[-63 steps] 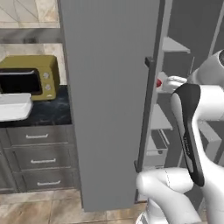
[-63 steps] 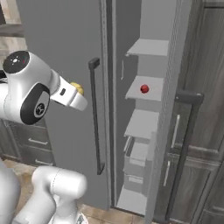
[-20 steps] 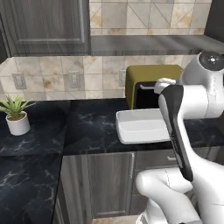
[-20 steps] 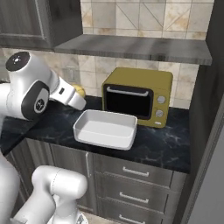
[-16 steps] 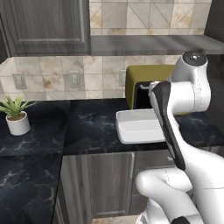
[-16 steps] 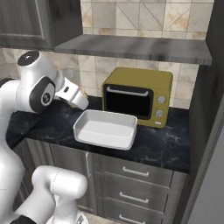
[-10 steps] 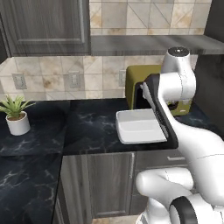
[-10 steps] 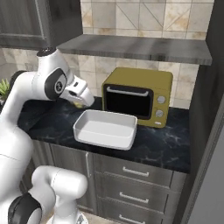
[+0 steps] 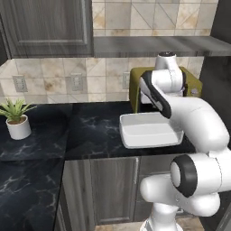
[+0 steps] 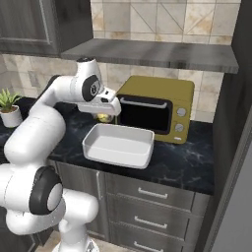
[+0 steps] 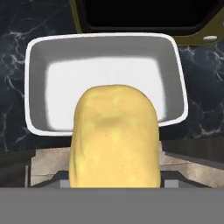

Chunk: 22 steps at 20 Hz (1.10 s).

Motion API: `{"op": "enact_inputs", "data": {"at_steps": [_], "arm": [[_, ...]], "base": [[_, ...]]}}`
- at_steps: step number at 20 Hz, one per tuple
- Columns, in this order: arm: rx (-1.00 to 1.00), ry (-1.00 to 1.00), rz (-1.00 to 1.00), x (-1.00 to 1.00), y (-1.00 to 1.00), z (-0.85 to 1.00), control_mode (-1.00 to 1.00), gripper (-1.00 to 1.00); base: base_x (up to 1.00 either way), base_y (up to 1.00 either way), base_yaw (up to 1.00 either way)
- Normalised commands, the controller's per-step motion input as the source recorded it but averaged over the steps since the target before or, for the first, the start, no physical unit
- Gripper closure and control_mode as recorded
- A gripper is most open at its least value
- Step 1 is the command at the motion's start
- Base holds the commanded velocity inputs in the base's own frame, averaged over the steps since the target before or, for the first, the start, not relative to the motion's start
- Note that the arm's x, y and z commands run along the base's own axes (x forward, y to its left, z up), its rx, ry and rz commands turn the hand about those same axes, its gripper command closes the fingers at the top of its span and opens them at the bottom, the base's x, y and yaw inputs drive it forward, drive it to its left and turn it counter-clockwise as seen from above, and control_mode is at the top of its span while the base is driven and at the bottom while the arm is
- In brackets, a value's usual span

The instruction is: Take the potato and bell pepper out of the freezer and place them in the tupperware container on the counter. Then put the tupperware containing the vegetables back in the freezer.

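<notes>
My gripper [image 10: 104, 116] is shut on the potato [image 10: 103, 117], a yellow oblong that looms large in the hand view [image 11: 114, 136] and hides the fingertips. It hangs over the near-left edge of the tupperware container [image 10: 93, 147], a shallow white tray standing empty on the black marble counter [image 10: 182, 165]. The hand view looks down into that container [image 11: 36, 57] past the potato. From the left base side, the arm covers the hand, and the container [image 9: 135, 140] lies in front of it. The bell pepper is out of view.
An olive oven [image 10: 162, 98] stands right behind the container, its dark door close to the hand. A potted plant [image 9: 17, 119] sits far left on the counter. Grey drawers [image 10: 152, 197] run below, and a grey door edge [image 10: 235, 192] crosses the lower right.
Three seconds ago the views faced the open freezer; the base has since turned to the counter. Over the last second the arm swung forward, carrying the potato over the container.
</notes>
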Motion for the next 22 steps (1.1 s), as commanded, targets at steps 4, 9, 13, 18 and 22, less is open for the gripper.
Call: {"op": "enact_inputs", "data": {"at_steps": [4,9,13,18,22], "arm": [[0.01,0.15,0.15,0.74,-0.02,-0.59,-1.00,1.00],[0.01,0.11,0.13,0.67,-0.02,-0.65,-1.00,1.00],[0.00,0.05,0.10,0.46,0.00,-0.73,-1.00,1.00],[0.00,0.01,0.08,0.22,0.00,-0.69,-1.00,1.00],[0.00,0.00,0.07,0.25,0.00,-0.59,-1.00,1.00]], "base": [[0.00,0.00,0.00],[0.00,0.00,0.00],[0.00,0.00,0.00],[0.00,0.00,0.00],[0.00,0.00,0.00]]}}
